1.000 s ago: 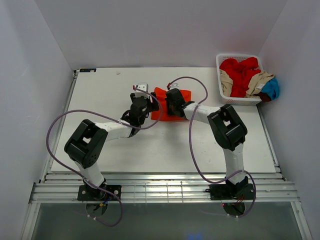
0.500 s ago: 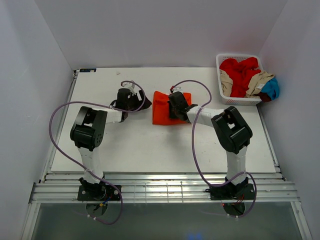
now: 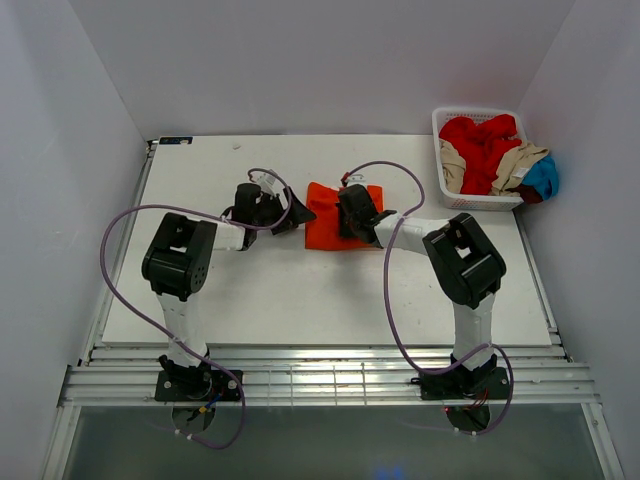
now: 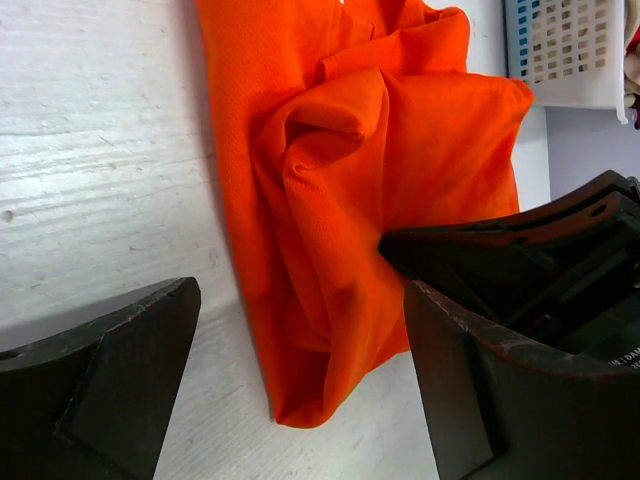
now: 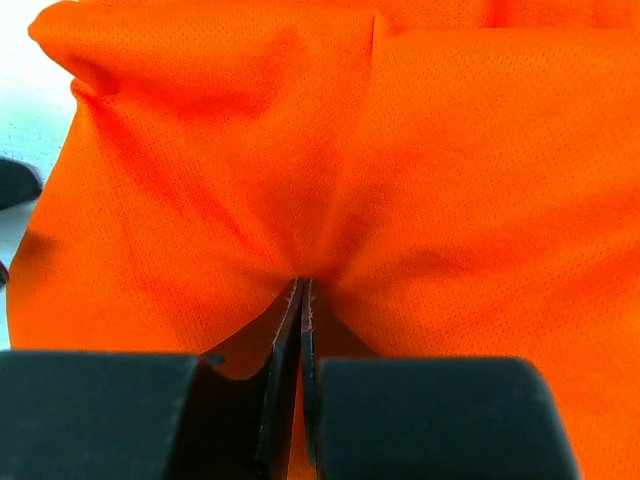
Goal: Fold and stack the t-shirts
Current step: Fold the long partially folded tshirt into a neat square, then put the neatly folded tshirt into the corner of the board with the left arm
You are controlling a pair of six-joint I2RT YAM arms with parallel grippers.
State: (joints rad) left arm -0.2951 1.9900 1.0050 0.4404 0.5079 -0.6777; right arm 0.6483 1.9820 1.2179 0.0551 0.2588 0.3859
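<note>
We see the white bench (image 3: 230, 290) spreading out beneath both sets of fingers. Well apart from them, off beyond the right fingers (image 5: 301, 325) at the bench's far right corner, stands the white basket (image 3: 478, 113). In it a red shirt (image 3: 483, 140) is heaped at the back and a tan shirt (image 3: 522, 160) lies in front of it. A blue shirt (image 3: 545, 176) hangs over the wall farthest from the fingers. More tan cloth shows on the other side of the red, and we cannot tell whether it is the same garment.

The orange shirt (image 3: 320, 225) lies on the bench as a rumpled, partly folded bundle between the two sets of fingers.

The right fingers are pressed together and clamped on a pinch of the orange shirt at their tips. Creases fan out from that pinch, and the rest of the cloth spreads ahead of them and to both sides.

The left fingers (image 3: 290, 215) stand wide apart and hold nothing. The shirt's near edge and a loose corner lie just ahead of the gap between them. We cannot tell whether either finger touches the cloth.
</note>
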